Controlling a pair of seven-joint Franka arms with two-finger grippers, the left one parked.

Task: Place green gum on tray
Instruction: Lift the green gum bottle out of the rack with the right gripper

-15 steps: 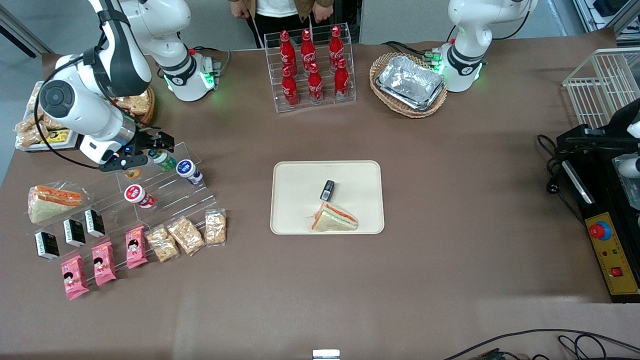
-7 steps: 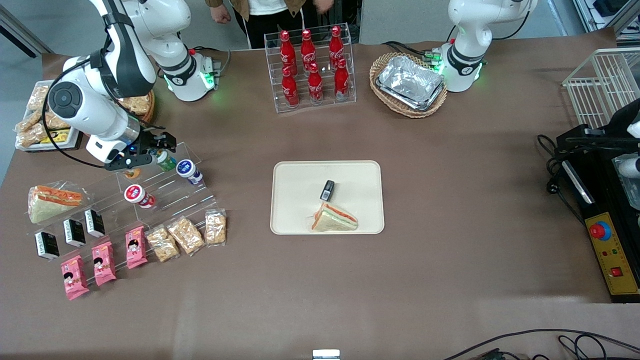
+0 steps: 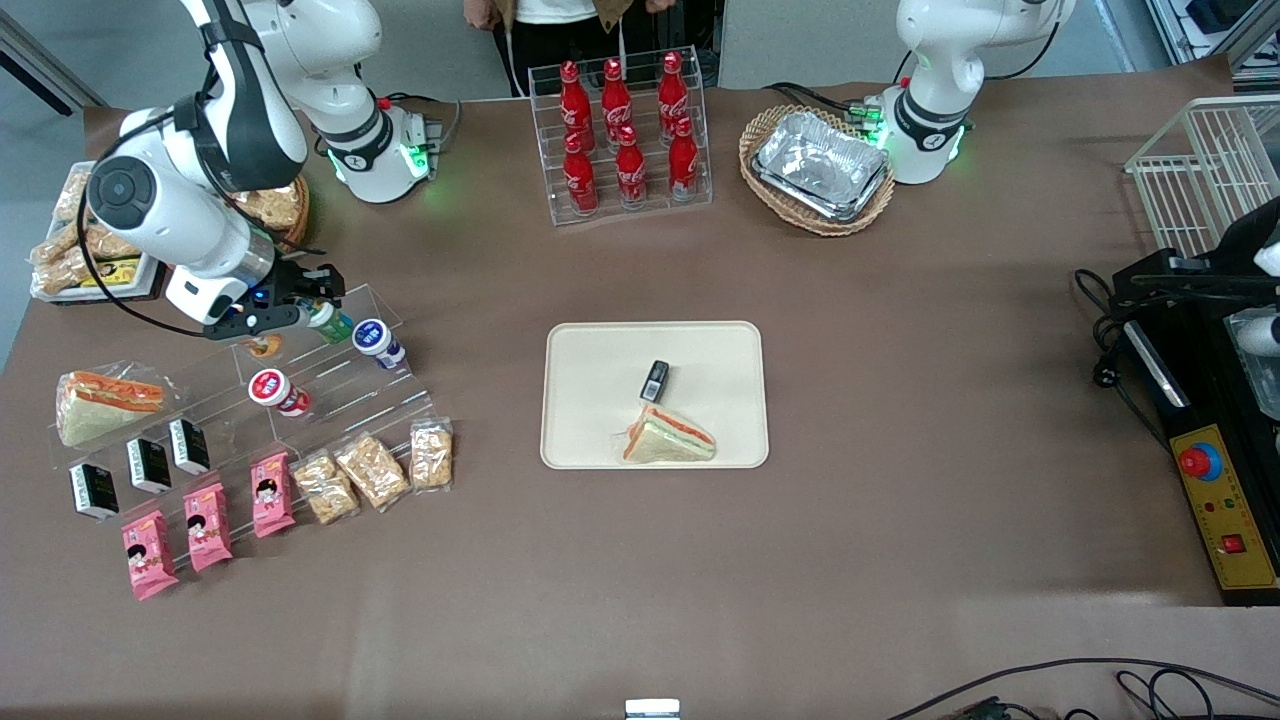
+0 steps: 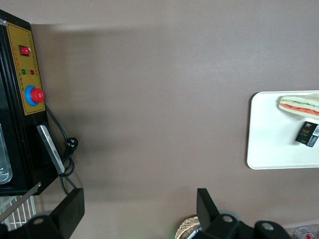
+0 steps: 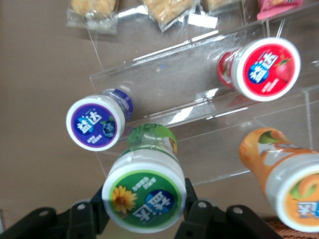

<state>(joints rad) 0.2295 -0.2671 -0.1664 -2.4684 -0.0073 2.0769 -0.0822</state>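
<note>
Gripper was at your acrylic rack, fingers clamped on the green gum, still beside the blue-lidded bottle. Tray sat well apart, mid-surface.

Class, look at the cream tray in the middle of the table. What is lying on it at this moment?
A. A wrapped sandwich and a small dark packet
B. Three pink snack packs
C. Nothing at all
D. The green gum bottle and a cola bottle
A: the tray holds a wrapped sandwich and a small dark packet, while the green gum sits between the fingers of the gripper over at the clear display rack.
</note>
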